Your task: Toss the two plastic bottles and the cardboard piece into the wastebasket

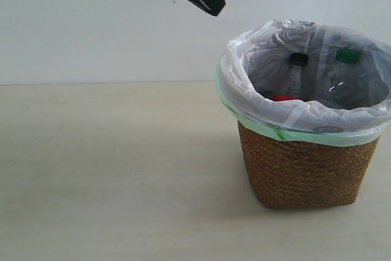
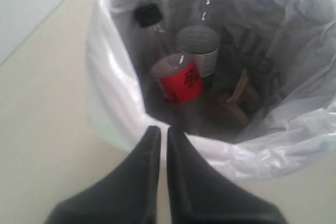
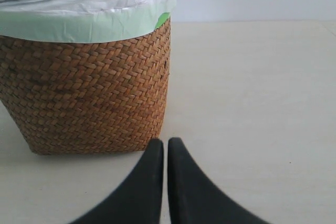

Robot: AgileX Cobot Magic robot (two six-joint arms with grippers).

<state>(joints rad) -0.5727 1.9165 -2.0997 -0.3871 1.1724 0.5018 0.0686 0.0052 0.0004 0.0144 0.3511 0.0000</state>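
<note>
Two clear bottles stand in one woven basket [image 1: 305,169] lined with a white bag [image 1: 244,77]; the black-capped bottle [image 2: 178,80] has a red label with unreadable writing; the other is the green-capped bottle [image 2: 198,40]; one blurred cardboard piece [image 2: 239,98] lies beside them; left hand [image 2: 163,129] above the rim, pressed together; right hand [image 3: 165,142] low over the counter [image 3: 252,103], pressed together.

Soft, even daylight all round, no hard glare. In the left wrist view everything beyond the jaws is blurred, and the wastebasket [image 2: 110,93] interior is dim and grey. The right wrist view is sharper, with a faint shadow on the table [image 3: 252,103] just ahead of the near-black jaws.
</note>
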